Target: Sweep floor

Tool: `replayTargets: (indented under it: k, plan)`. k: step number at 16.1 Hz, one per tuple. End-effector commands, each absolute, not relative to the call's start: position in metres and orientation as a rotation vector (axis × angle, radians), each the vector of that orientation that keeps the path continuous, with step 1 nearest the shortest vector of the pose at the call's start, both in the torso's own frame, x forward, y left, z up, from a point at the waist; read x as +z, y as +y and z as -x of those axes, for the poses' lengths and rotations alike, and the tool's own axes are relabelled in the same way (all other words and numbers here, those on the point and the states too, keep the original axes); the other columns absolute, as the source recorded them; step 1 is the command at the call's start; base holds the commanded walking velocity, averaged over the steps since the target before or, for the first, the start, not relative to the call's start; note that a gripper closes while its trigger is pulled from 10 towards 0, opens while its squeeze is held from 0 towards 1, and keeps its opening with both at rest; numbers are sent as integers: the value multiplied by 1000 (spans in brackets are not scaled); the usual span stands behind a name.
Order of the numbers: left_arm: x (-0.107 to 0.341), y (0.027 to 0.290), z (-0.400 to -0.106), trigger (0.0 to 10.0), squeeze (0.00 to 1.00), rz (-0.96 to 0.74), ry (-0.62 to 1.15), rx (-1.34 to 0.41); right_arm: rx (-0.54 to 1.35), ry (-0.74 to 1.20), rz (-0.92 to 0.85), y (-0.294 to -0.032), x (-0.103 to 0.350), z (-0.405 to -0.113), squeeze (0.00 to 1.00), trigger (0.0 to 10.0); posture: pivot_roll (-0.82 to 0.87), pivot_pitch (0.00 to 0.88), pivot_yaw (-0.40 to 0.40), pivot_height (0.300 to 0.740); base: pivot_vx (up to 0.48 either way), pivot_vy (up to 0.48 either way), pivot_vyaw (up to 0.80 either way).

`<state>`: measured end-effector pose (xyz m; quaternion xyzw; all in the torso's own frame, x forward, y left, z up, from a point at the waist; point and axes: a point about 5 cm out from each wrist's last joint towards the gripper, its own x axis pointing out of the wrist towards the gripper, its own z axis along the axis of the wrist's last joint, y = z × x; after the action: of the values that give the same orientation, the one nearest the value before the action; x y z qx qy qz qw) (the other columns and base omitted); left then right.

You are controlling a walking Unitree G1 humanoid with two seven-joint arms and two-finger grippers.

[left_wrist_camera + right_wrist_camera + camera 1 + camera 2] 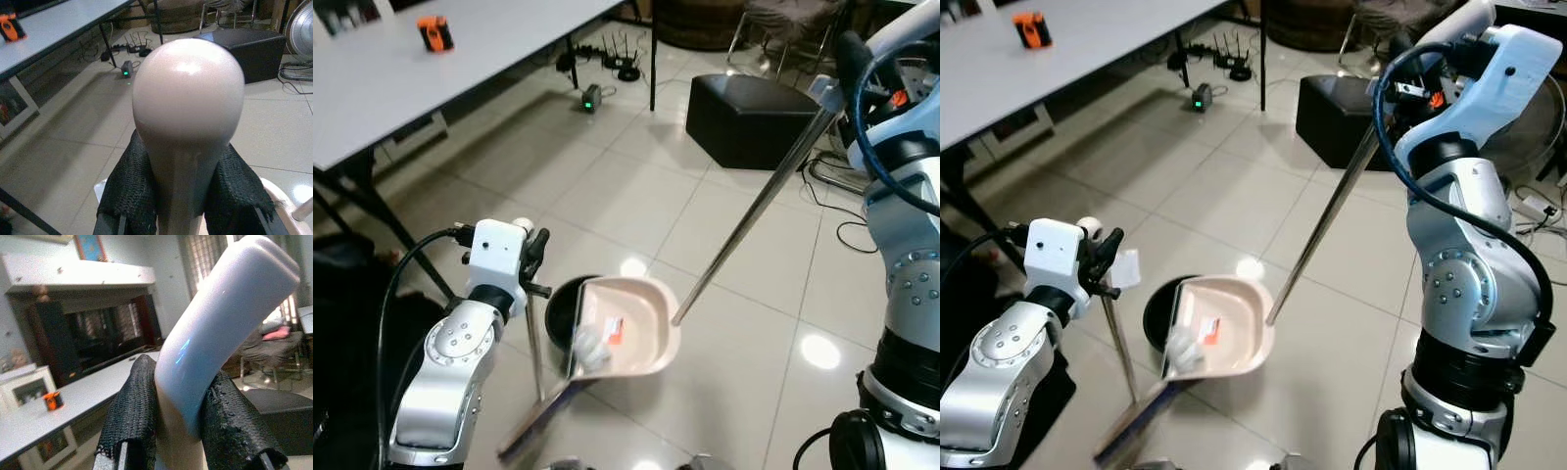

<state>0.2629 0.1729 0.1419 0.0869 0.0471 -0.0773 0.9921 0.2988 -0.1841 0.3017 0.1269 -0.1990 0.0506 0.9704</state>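
Left gripper (178,196): fingers (129,191) pressed against both sides of the broom handle (188,107), just under its rounded cream knob; seen close in the left wrist view.
Broom: metal shaft (1118,338) runs down from the left gripper to the dark brush head (1136,416) on the tiled floor (636,186), head below the dustpan's near edge.
Right gripper (178,421): fingers (132,406) clamped on the pale curved grip (225,313) of the dustpan's long handle; arm raised high at the right in the right eye view.
Dustpan (631,328): cream tray held off the floor, tilted over the rim of a black round bin (563,304); its metal pole (754,206) slants up to the right gripper.
Dustpan contents: a crumpled white scrap (590,345) and a small red-and-white piece (615,328) lie inside the tray.
Head views add: grey table (401,69) with an orange object (434,32) on top, black ottoman (754,117), a router and cables (617,59) on the floor beyond.
Right wrist view adds: dark cabinet and a white picture frame (27,391) behind the table; blurred.
Left wrist view adds: a fan (299,27) near the ottoman.
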Motion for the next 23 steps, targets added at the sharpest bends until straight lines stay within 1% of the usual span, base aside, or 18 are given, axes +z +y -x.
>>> replayTargets:
  k: [1,5,8,13,15,18,19,20,21,22,23]
  plan:
    - [143,181,-263,10000,0,-185,94,-108,138,-470,-260,-177,312,-294,0,10000,-33,45,42,740,0,0,0]
    - [133,182,-261,10000,0,-213,138,-110,138,-519,-192,-173,313,-299,0,10000,-25,44,48,740,0,0,0]
    - [129,181,-259,10000,0,-208,150,-101,161,-561,-164,-164,316,-308,0,10000,-10,45,24,740,0,0,0]
    - [127,184,-255,10000,0,-216,159,-82,191,-658,-98,-144,308,-326,0,10000,11,50,19,740,0,0,0]
    - [130,188,-257,10000,0,-218,150,-61,284,-723,-15,-119,307,-334,0,10000,24,54,15,740,0,0,0]
    - [130,189,-257,10000,0,-218,149,-55,400,-789,48,-89,305,-333,0,10000,26,47,16,740,0,0,0]
    - [130,188,-256,10000,0,-218,148,-56,432,-811,65,-81,304,-331,0,10000,25,42,15,740,0,0,0]
    - [130,187,-257,10000,0,-216,144,-53,488,-851,117,-65,301,-327,0,10000,23,35,12,740,0,0,0]
    - [131,186,-258,10000,0,-215,137,-51,537,-876,144,-54,299,-324,0,10000,27,50,13,740,0,0,0]
    - [131,186,-258,10000,0,-213,137,-48,564,-892,166,-47,297,-322,0,10000,25,43,15,740,0,0,0]
    - [130,187,-257,10000,0,-216,139,-48,617,-905,213,-34,292,-317,0,10000,25,43,15,740,0,0,0]
